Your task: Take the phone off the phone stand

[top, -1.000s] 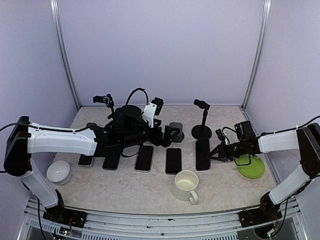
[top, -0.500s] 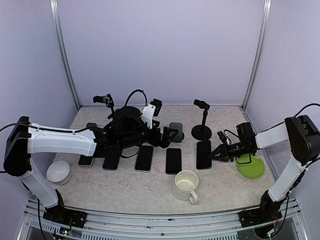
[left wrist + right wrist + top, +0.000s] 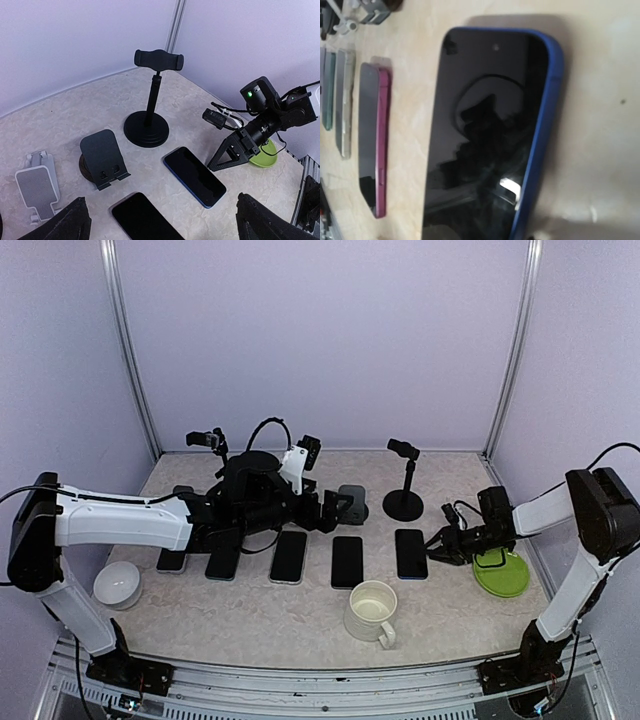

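Observation:
The phone (image 3: 411, 553), black-screened in a blue case, lies flat on the table in front of the phone stand (image 3: 403, 502), a black pole on a round base whose clamp (image 3: 404, 449) is empty. My right gripper (image 3: 437, 548) sits low at the phone's right edge, open and a little apart from it. The left wrist view shows the phone (image 3: 195, 176), the stand (image 3: 147, 129) and one right finger (image 3: 235, 152) beside the phone. In the right wrist view the phone (image 3: 490, 135) fills the middle of the frame. My left gripper (image 3: 338, 512) hovers wide open and holds nothing.
Other phones (image 3: 347, 560) (image 3: 288, 556) (image 3: 222, 562) lie in a row to the left. A cream mug (image 3: 372, 608) stands near the front, a green plate (image 3: 502, 572) at the right, a white bowl (image 3: 117, 583) at the left. A small dark stand (image 3: 102, 157) sits behind the row.
My right gripper has opened and let go of the blue phone, which now lies flat on the table. The gripper has drawn slightly right. The left arm has not moved.

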